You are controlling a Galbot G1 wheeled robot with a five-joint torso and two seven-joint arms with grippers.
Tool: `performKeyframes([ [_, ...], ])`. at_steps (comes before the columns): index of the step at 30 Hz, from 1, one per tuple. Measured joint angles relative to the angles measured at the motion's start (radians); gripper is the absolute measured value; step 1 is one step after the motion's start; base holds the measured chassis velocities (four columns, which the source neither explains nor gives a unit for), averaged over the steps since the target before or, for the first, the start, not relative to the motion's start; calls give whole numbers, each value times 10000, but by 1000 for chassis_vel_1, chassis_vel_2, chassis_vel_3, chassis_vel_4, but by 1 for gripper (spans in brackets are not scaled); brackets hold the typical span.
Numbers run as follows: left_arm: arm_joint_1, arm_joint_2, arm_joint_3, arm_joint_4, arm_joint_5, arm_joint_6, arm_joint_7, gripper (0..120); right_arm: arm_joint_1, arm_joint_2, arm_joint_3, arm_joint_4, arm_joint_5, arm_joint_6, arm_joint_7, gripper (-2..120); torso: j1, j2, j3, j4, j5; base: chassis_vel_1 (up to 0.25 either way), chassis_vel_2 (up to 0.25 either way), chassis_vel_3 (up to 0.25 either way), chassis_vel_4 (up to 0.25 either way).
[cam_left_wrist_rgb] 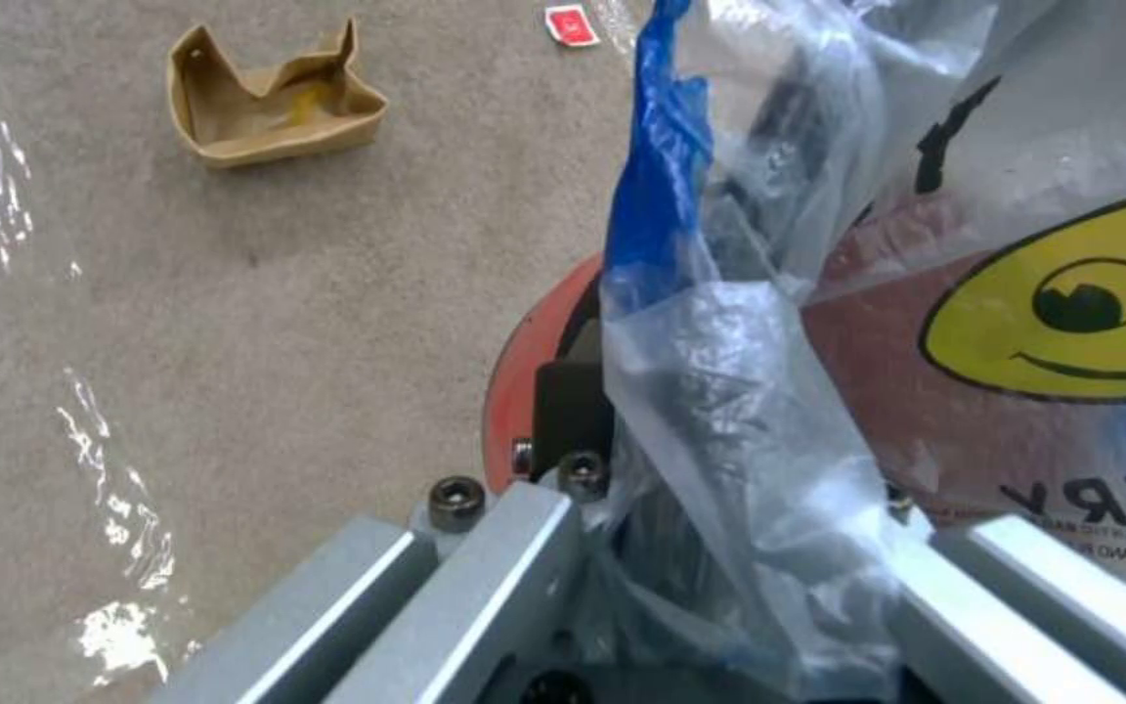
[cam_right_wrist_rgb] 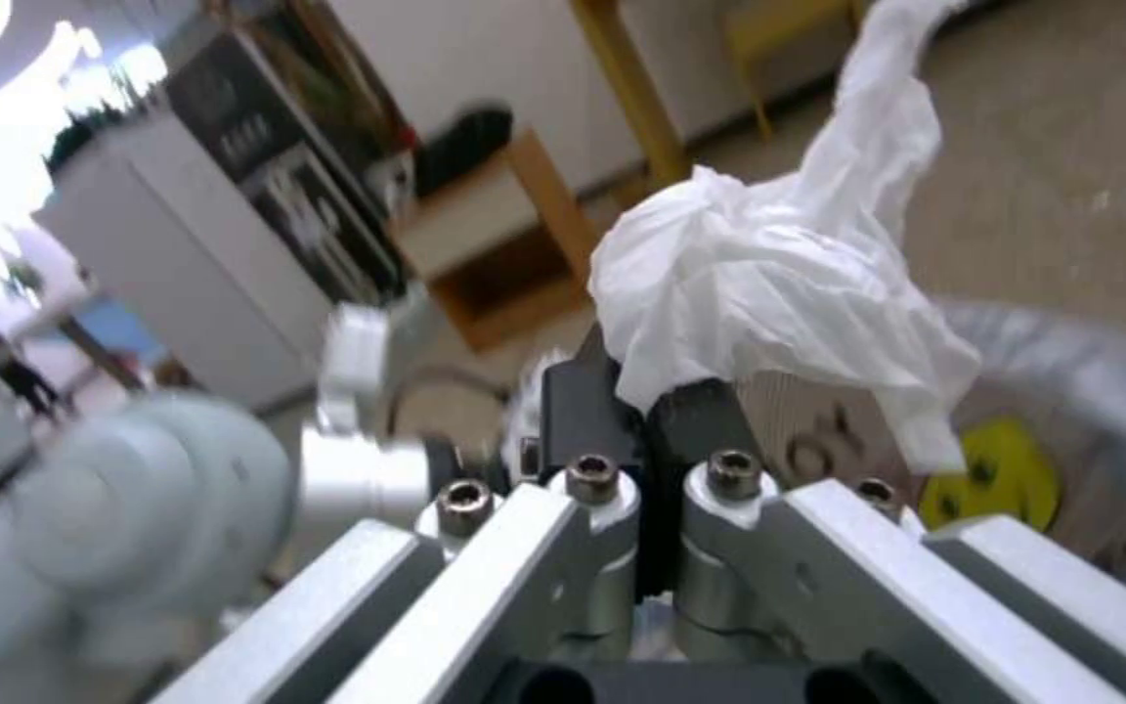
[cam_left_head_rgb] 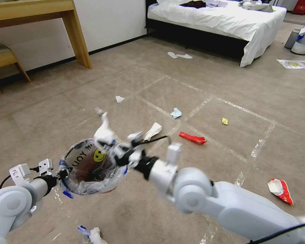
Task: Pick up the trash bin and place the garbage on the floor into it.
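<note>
Above the trash bin, right fingers pinch a tissue.

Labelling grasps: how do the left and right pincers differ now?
Left pincer is shut on the rim of the small red plastic-lined trash bin, holding it up. Right pincer is shut on a crumpled white tissue, poised at the bin's rim. Shared: both shut on a load.

light: bright, even | glare: tape lines; blur: right wrist view background
</note>
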Motion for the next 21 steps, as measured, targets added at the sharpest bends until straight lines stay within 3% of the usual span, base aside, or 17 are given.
performKeyframes([
  [5,-147,-1,21,127,12,0,15,0,630,918,-827,-537,226,-383,801,0,0,1,0,0,0,0,0,0,0],
  [13,-213,103,-60,157,-49,0,35,0,572,1949,-1481,-1529,-117,-856,1371,0,-1,0,-1,-1,2,0,0,0,0],
  [21,-117,90,-166,4,-71,0,62,0,673,2195,-1545,-2164,-359,-894,1249,0,-1,0,-1,-2,2,0,0,0,0],
])
